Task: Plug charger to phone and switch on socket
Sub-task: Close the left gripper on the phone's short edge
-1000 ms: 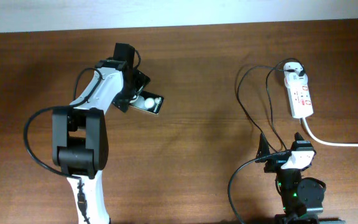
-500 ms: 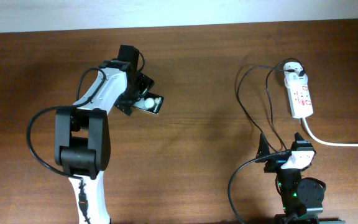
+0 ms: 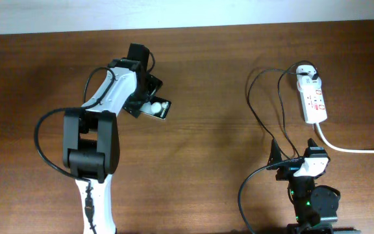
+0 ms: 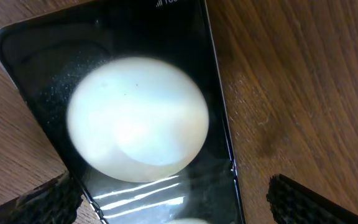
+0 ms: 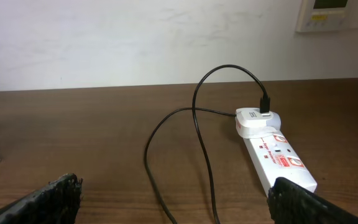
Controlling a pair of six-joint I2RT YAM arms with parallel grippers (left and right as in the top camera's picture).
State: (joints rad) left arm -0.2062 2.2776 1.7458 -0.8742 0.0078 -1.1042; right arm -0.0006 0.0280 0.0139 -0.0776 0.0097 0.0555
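Note:
The phone is black with white round spots and lies on the table left of centre. It fills the left wrist view. My left gripper is low over it and open, with one finger on each side of the phone. The socket is a white power strip at the far right, also in the right wrist view. The charger's white adapter is plugged into its far end. Its black cable loops down towards my right gripper, which is open and empty. The plug tip cannot be made out.
The thick white power-strip cord runs off the right edge. The wooden table ends at a white wall at the back. A wall panel shows at the top right of the right wrist view.
My left arm has shifted a little to the right over the phone. The phone, the charger and the right arm have not moved.

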